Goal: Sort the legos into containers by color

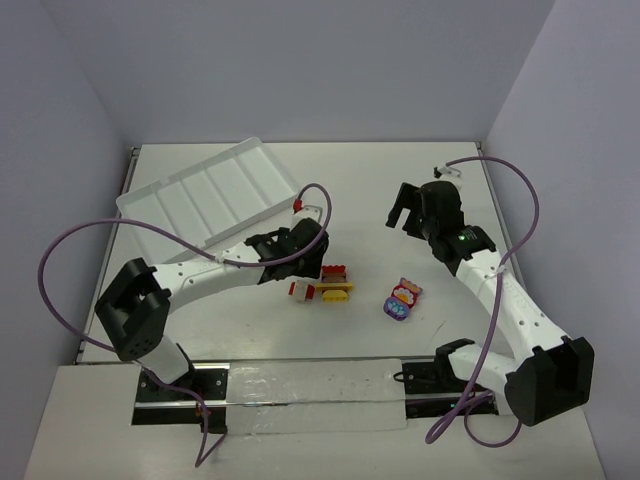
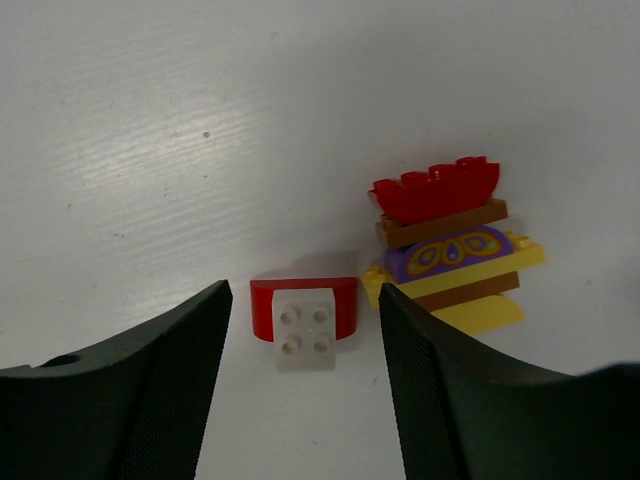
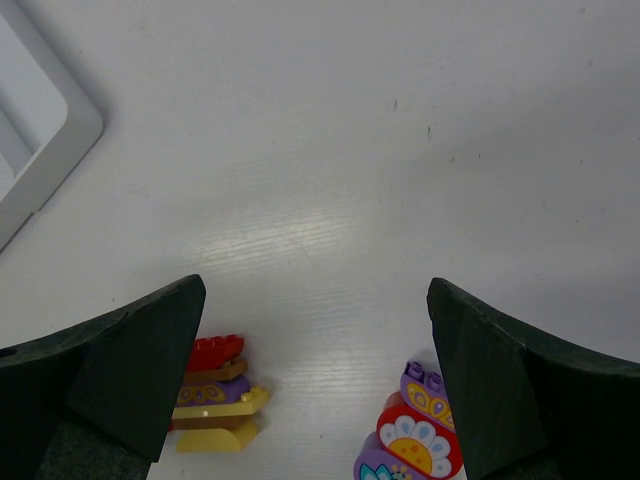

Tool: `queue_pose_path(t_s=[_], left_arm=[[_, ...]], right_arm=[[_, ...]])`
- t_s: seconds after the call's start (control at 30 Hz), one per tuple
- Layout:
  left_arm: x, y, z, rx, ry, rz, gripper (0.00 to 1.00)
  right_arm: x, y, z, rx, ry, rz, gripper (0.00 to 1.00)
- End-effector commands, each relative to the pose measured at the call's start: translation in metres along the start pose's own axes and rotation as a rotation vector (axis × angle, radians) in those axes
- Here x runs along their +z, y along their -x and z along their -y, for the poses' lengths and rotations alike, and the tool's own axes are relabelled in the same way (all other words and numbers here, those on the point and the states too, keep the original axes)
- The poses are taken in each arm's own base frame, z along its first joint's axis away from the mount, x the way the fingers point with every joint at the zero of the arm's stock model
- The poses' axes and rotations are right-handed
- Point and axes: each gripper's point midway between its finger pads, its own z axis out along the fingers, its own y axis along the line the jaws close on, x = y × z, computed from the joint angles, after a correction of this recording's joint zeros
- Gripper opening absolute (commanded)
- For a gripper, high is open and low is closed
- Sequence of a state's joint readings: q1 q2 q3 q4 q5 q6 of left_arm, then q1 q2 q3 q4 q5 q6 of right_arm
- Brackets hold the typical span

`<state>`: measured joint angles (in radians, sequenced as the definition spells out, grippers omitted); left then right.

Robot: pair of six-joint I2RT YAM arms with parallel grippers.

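Bare tabletop [image 1: 380,180] spreads beyond the striped stack [image 2: 450,250]. One tray [image 1: 210,195] lies far left of it, near the edge. There are three lego clusters: that stack, a red-and-white piece [image 2: 303,322] just left of it, and a purple cluster [image 1: 401,299] to its right. The left end effector [image 2: 303,295] hovers above the red-and-white piece, jaws wide, touching nothing. The right end effector [image 3: 315,288] hangs spread and empty.

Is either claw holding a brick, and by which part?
Nothing is held. The left gripper is open, clear of the red-and-white brick; the right gripper is open and empty.
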<state>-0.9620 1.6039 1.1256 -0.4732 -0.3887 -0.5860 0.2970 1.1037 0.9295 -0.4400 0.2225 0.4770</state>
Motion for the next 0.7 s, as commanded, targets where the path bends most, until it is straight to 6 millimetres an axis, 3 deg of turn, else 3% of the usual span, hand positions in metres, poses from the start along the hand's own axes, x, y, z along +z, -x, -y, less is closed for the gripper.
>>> queue_pose_path(t_s=[0.0,0.2,0.67], left_arm=[[-0.002,-0.003,-0.011,-0.037,0.084,0.044,0.67],[0.005,-0.026,-0.006,-0.054,0.074,-0.008,0.68],[0.014,-0.051,-0.002,-0.069,0.157,-0.047,0.64]], right_arm=[[-0.008,0.011,-0.001,0.028,-0.006,0.041,1.00],[-0.008,0.008,-0.008,0.047,0.026,0.025,1.00],[-0.009,0.004,-0.010,0.047,0.040,0.011,1.00]])
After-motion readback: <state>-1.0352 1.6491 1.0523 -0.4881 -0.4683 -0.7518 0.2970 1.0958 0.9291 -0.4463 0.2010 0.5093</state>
